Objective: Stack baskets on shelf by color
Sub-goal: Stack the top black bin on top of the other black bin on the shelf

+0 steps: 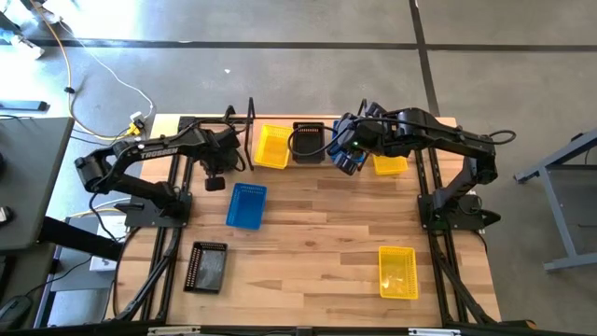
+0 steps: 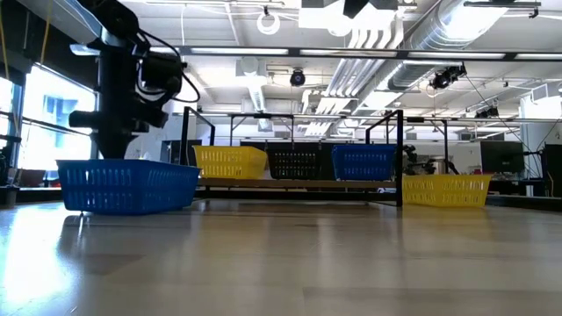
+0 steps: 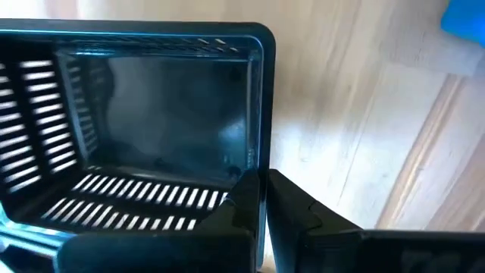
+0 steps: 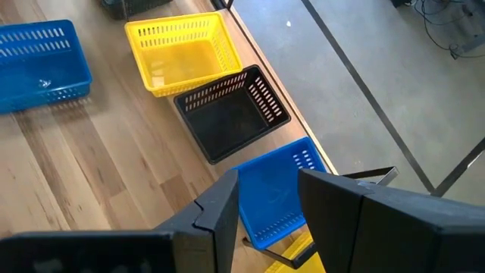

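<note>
The left gripper (image 3: 261, 188) is pressed together on the side wall of a black basket (image 3: 151, 114), pinching the rim at a corner. The high view places this gripper near the shelf (image 2: 299, 184), at its left end.

The right gripper (image 4: 269, 199) is partly open above the blue basket (image 4: 276, 189) on the shelf, with no contact visible. On the shelf, a second black basket (image 1: 309, 142) stands beside the blue one, and a yellow basket (image 1: 272, 147) beside that.

Handling notes:
- The baskets appear to be thin, perforated plastic, so they are probably light and somewhat flexible.
- Grip one upright wall, near a corner where it is stiffest.
- A corner pinch probably lets the basket tilt and swing, so carry it slowly.
- The smooth plastic may slip, so seat the fingers well down the wall.
- When nesting, align the rims squarely, because a tilted basket may jam.
</note>
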{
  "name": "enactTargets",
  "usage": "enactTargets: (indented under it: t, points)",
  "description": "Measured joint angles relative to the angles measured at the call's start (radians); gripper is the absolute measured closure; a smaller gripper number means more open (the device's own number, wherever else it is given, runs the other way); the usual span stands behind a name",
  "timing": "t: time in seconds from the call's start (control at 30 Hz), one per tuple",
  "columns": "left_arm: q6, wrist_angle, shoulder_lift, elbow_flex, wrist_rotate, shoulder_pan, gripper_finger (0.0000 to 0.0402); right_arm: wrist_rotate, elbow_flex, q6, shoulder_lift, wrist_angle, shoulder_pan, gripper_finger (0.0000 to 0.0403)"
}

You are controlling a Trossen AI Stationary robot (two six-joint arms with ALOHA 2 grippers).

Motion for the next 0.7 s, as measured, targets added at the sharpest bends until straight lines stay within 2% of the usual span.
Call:
enactTargets:
  t: [0.7]
  points:
    - [-0.216,-0.081,-0.425,0.0,-0.022,-0.002,0.0401,-0.004,0.0,0.184,0.0,0.0,0.0,0.028]
